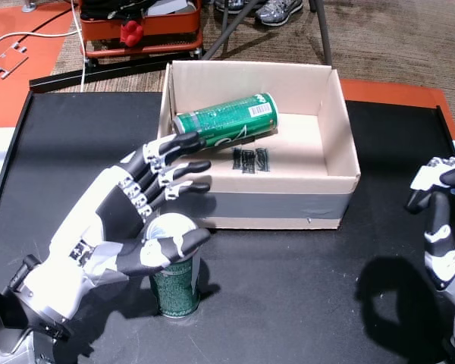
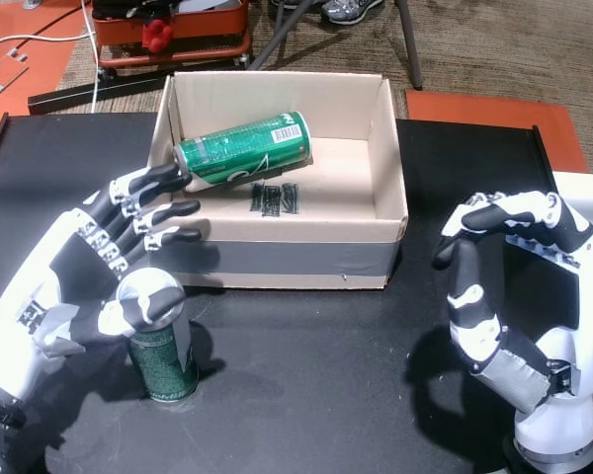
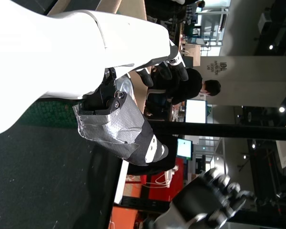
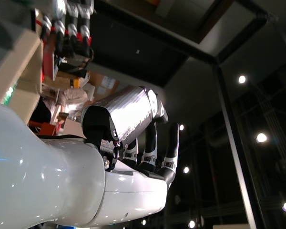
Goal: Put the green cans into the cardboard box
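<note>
Black table [image 1: 303, 296], cardboard box [image 1: 341, 152] sat toward 12 o'clock, open top, grey tape band across its front wall. One green can [image 1: 227, 119] was lying on its side in the box, tilted, leaning at the left wall near the left rim; same can in both head views [image 2: 245, 149]. Some black marks printed on the box floor just beside it.

Second green can [image 1: 174, 284] stood upright on the table at about 7 o'clock from the box, outside it, well in front of the front wall. Left hand [image 1: 129, 220] was over that can: thumb lay across the can's silver top, the four fingers [image 1: 178, 163] spread and stretched toward the box, tips reaching the box's left front corner near the lying can. Not a closed grasp; the fingers did not wrap the can. In a head view the thumb [image 2: 143, 296] covered only part of the lid.

Right hand [image 2: 504, 286] hovered at 4 o'clock from the box, well apart from it, holding nothing, fingers curled and apart, thumb opposed. Only partly seen at the edge in a head view [image 1: 440, 212].

Left wrist view was turned sideways: showed the left palm, a bit of green can behind it, a person at a monitor in the background. Right wrist view showed the right hand [image 4: 133, 124] against ceiling lights, fingers apart.

Red cart [image 1: 144, 30] and someone's shoes [image 1: 277, 9] on the carpet beyond the table at 12 o'clock.
</note>
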Controlling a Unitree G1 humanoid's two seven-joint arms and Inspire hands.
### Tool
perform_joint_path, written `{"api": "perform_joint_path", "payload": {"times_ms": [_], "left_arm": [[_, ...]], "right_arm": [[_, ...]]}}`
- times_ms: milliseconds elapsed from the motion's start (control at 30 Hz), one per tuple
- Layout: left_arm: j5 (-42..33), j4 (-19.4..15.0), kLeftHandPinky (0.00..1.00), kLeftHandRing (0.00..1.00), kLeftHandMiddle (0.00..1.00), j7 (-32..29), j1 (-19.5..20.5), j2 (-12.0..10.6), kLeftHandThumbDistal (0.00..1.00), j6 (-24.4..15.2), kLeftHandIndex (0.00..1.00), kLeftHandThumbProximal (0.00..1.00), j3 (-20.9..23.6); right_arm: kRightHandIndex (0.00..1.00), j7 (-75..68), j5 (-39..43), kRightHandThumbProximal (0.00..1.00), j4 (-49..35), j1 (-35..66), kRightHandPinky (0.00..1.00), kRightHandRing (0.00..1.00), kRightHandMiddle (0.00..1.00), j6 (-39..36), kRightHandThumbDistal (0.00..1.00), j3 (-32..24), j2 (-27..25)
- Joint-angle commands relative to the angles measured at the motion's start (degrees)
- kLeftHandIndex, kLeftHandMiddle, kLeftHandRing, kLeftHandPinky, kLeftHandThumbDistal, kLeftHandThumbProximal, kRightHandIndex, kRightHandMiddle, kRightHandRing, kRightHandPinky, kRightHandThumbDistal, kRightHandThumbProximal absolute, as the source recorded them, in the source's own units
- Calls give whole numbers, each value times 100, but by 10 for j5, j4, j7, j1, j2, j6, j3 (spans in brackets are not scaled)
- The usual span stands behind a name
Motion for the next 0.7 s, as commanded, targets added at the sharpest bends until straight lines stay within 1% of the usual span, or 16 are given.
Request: {"api": "perform_joint_path", "payload": {"times_ms": [0, 67, 167, 233, 300, 433, 467, 567, 667], "left_arm": [[11, -3, 88, 92, 84, -4, 14, 7, 81, 2, 77, 5, -3], [10, -5, 89, 92, 84, -6, 16, 8, 81, 1, 77, 5, -3], [7, -5, 90, 93, 85, -12, 18, 9, 78, 5, 78, 4, -2], [8, -5, 90, 93, 85, -11, 18, 10, 80, 6, 78, 5, -2], [11, -4, 90, 93, 85, -10, 19, 10, 78, 5, 78, 5, -3], [13, -3, 90, 93, 85, -9, 19, 11, 78, 6, 79, 4, -6], [15, -3, 89, 92, 85, -6, 19, 11, 79, 5, 78, 4, -8], [16, -3, 89, 92, 85, -3, 19, 10, 79, 6, 78, 3, -10], [12, -2, 89, 91, 85, -5, 18, 9, 80, 15, 79, 0, -10]], "right_arm": [[28, 9, -3, 0, 16, -5, 52, 42, 33, -1, 60, -7, -1], [29, 13, -4, 0, 19, -6, 52, 42, 33, -3, 59, -10, -2], [28, 10, -8, 0, 18, -6, 51, 41, 32, -8, 59, -12, 0], [28, 11, -8, 0, 17, -7, 51, 41, 32, -10, 60, -15, 1], [27, 11, -9, 0, 18, -7, 52, 41, 33, -13, 59, -18, 2], [29, 17, -4, 0, 18, -7, 53, 42, 34, -6, 59, -23, 2], [30, 19, -3, 0, 18, -7, 53, 43, 35, -5, 58, -24, 2], [30, 19, -5, 0, 18, -7, 53, 43, 35, -7, 58, -26, 1], [30, 18, -6, 0, 17, -6, 52, 43, 34, -3, 59, -26, 1]]}}
